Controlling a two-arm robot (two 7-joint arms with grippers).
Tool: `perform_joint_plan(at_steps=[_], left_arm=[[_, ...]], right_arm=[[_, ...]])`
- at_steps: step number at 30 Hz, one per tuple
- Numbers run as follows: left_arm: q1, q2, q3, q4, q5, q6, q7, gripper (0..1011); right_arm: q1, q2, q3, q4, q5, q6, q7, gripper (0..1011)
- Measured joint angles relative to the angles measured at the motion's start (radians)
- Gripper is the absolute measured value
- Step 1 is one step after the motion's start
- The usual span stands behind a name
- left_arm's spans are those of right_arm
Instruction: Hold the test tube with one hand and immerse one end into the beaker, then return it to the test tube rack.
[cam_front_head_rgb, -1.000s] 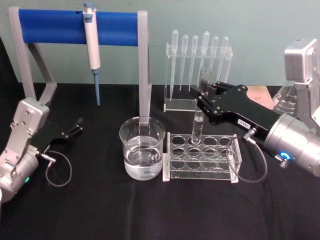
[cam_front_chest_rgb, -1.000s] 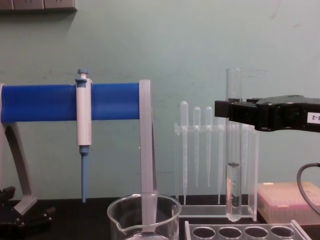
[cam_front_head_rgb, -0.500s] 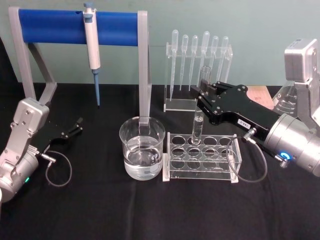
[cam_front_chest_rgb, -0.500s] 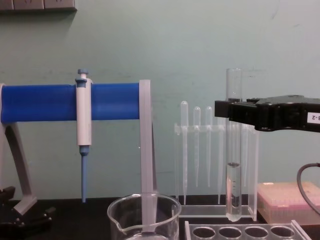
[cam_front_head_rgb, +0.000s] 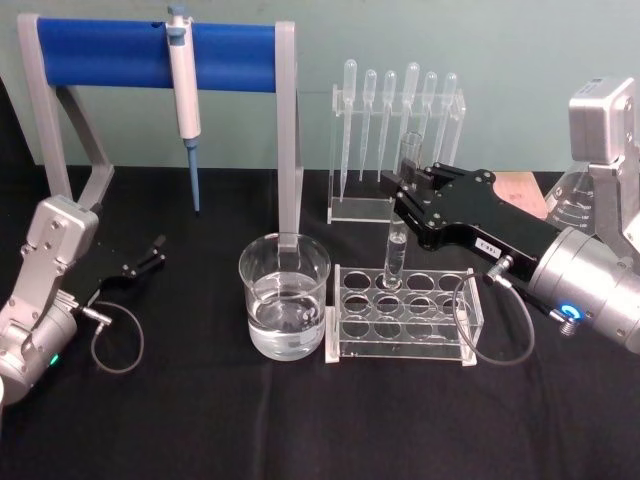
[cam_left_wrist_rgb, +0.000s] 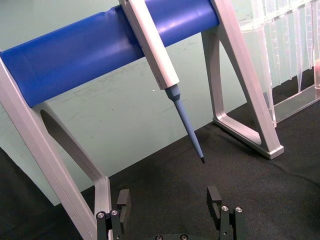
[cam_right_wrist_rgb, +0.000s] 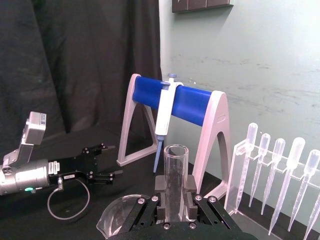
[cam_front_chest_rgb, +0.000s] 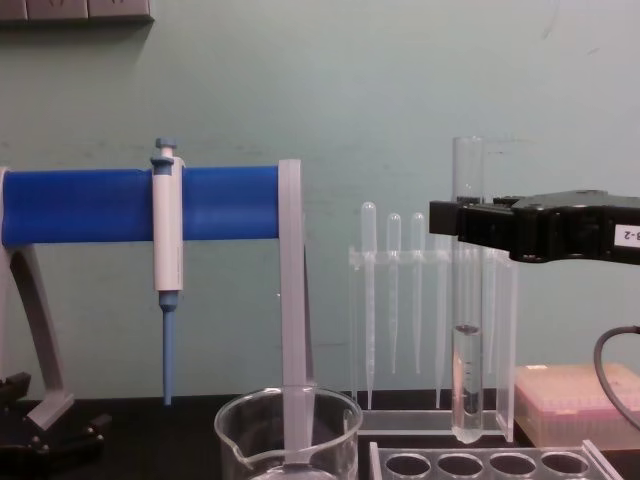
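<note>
The test tube (cam_front_head_rgb: 396, 250) is clear glass, upright, with a little liquid in its lower part. My right gripper (cam_front_head_rgb: 408, 187) is shut on its upper part, just below the open rim (cam_right_wrist_rgb: 175, 152). In the chest view the tube's round bottom (cam_front_chest_rgb: 467, 425) hangs just above a rear hole of the clear tube rack (cam_front_chest_rgb: 480, 464). The beaker (cam_front_head_rgb: 284, 295), holding clear liquid, stands on the black cloth left of the rack (cam_front_head_rgb: 405, 312). My left gripper (cam_front_head_rgb: 152, 252) rests open at the far left, its fingers (cam_left_wrist_rgb: 215, 196) spread with nothing between them.
A white-and-blue pipettor (cam_front_head_rgb: 183, 95) hangs on the blue-barred stand (cam_front_head_rgb: 130, 55) at the back left. A clear holder with several plastic pipettes (cam_front_head_rgb: 398, 110) stands behind the rack. A glass flask (cam_front_head_rgb: 572, 200) and a pink box (cam_front_chest_rgb: 575, 400) are at the right.
</note>
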Motion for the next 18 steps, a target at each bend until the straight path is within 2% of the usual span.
perform_joint_plan(at_steps=[18], left_arm=[[0.000,0.000,0.000,0.000,0.000,0.000,0.000,1000]], right_arm=[[0.000,0.000,0.000,0.000,0.000,0.000,0.000,224]])
